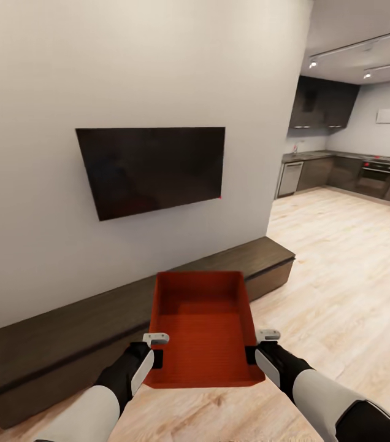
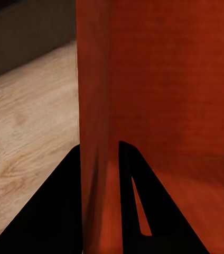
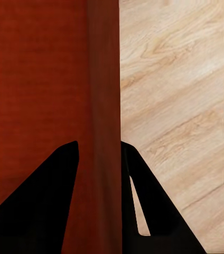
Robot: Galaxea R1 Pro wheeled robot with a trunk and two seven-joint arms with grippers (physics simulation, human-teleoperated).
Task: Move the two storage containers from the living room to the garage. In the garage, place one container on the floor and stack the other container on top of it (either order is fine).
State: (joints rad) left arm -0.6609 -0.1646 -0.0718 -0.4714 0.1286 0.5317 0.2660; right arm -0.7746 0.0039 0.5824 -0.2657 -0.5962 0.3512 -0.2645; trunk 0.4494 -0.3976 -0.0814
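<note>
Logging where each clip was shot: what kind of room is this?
Likely an open-plan living room: a black TV on the wall, a long dark cabinet beneath it, light wood floor, and a kitchen beyond. Both grippers hold a red bin.

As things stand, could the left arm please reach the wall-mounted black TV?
Probably not. The left gripper is clamped on a side wall of the red-orange plastic storage container, shared with the right gripper, and the long dark wood cabinet stands before the wall-mounted black TV.
</note>
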